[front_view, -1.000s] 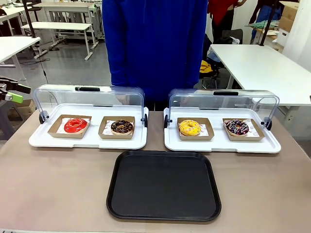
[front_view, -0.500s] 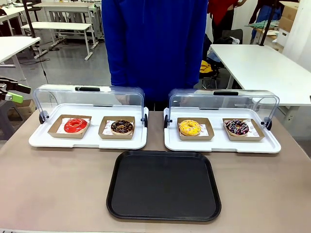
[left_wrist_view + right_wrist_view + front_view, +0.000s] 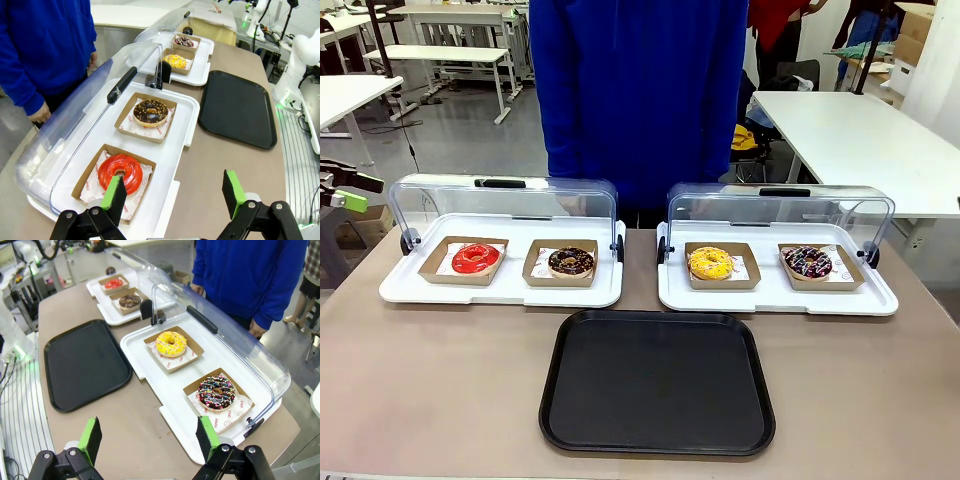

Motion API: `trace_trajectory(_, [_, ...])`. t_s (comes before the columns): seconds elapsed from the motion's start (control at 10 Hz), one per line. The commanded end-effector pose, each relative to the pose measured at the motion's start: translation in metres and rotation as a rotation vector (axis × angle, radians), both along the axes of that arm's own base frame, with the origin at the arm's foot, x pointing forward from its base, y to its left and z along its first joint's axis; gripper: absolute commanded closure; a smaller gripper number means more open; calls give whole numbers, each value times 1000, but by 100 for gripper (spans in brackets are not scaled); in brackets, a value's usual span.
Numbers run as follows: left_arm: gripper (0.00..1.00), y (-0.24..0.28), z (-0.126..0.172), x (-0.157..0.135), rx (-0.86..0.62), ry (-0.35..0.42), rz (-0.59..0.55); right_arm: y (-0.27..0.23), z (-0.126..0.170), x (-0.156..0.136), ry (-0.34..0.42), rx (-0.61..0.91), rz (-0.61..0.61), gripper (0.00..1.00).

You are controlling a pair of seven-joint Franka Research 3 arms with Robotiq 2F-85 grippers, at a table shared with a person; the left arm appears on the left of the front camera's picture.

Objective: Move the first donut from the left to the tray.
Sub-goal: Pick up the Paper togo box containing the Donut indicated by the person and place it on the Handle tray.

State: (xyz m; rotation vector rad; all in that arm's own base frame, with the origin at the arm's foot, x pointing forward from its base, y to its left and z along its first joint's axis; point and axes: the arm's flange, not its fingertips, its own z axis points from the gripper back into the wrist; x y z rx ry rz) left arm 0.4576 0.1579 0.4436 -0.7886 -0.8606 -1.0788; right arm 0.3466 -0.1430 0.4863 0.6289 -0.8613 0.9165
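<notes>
- The left gripper (image 3: 172, 192) hangs off the table's left end, raised above the tabletop and apart from everything on it.
- It looks down and along the table towards the right. Its jaws are spread wide with nothing between them.
- The right gripper (image 3: 149, 437) hangs the same way past the right end, looking back towards the left. Its jaws are also released and empty.
- The red donut (image 3: 475, 257) lies flat in its brown cardboard dish (image 3: 438, 262), hole facing up. Being a ring, it has no long axis.
- The dish's longer sides run left to right.
- The dish sits at the left end of the left white tray (image 3: 500, 292), at the far left of the table. The tray's clear lid (image 3: 500, 200) stands tipped open behind it.
- A chocolate donut (image 3: 571, 262) sits in its own dish just to the right on the same white tray.
- The black tray (image 3: 655, 318) lies flat at the near middle of the table, bare. It is near the white trays but not touching them.
- Its longer sides appear to run left to right.
- On the right white tray (image 3: 775, 300) are a yellow donut (image 3: 710, 262) and a sprinkled dark donut (image 3: 808, 262).
- A person in a blue top (image 3: 640, 100) stands at the far side, behind the two lids, with one hand (image 3: 40, 112) hanging by the left lid.
</notes>
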Motion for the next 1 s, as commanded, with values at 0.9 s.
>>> trace_trajectory(0.9, [0,-1,1,-2,-12,-6,-3,0,2,4,-34,17,6,0])
